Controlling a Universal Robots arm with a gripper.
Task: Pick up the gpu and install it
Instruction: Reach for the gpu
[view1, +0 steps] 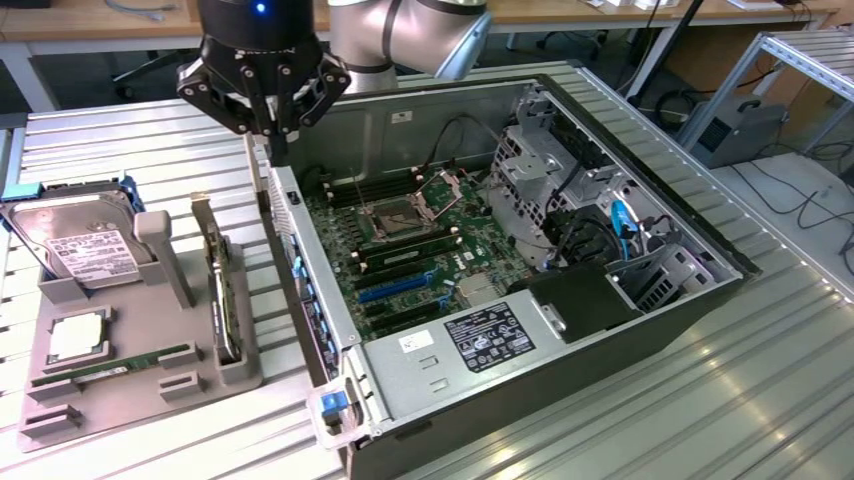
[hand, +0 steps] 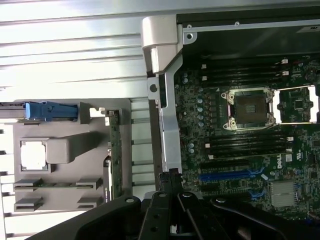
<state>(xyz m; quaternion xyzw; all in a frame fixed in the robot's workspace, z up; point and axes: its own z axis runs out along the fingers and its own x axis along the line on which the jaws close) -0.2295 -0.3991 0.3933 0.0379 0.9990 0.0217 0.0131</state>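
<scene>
My jaws are closed and empty.
The gpu (view1: 224, 300) stands at the gray holder (view1: 158, 318)'s edge nearest the case (view1: 601, 380), apart from my gripper (view1: 278, 135).

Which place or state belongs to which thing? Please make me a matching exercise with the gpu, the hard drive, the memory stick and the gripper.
Things:
1 gpu
2 hard drive
3 memory stick
4 gripper

Places or states:
A standing between the small holders of the grey tray
B shut, over the edge of the computer case
C standing on its long edge in the tray
D upright, white label facing sideways

Pairs: 1-C, 2-D, 3-A, 4-B
</scene>
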